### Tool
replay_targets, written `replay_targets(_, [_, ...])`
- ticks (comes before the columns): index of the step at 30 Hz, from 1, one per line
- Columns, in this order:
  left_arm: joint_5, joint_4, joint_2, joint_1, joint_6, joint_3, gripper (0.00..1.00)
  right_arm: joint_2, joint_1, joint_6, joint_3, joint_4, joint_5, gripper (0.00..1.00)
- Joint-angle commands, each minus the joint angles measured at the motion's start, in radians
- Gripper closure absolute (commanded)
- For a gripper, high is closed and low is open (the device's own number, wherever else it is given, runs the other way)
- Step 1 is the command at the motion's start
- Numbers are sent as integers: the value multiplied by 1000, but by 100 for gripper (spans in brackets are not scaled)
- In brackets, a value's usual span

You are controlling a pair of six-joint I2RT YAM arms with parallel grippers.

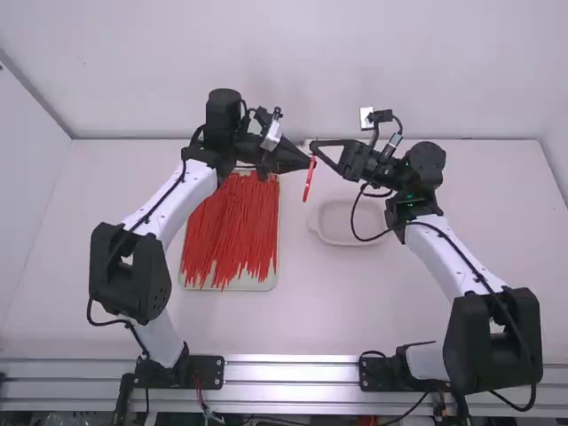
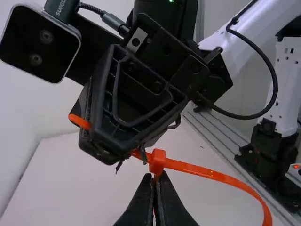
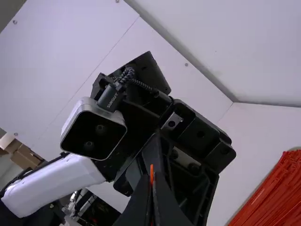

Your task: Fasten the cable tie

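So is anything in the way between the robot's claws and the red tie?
No, nothing visible. The left gripper and the right gripper are both shut on the red cable tie, up in the air above the table.

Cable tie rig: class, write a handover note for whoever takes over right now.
Left gripper: shut on the cable tie at its head. Right gripper: shut on its strap. Both meet in the air over the table, by the spare ties' far end. Done: tie lifted, held by both. To do: unclear if the tail is through the head; check, then pull tight.
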Motion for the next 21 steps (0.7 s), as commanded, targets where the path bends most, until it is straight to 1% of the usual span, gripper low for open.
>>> replay_targets(1, [6, -9, -7, -2, 7, 0, 98, -11, 2, 2, 22, 23, 17, 100])
replay_targets(9, [9, -5, -7, -6, 7, -60, 98, -11, -26, 22, 23, 53, 22, 100])
replay_targets(11, [8, 10, -7, -9, 7, -81, 98, -11, -38, 29, 23, 82, 20, 100])
replay_targets(13, [7, 39, -7, -9, 5, -113, 98, -11, -50, 43, 32, 97, 12, 100])
replay_targets(21, [10, 42, -7, -4, -1, -209, 98, -11, -56, 47, 73, 97, -9, 100])
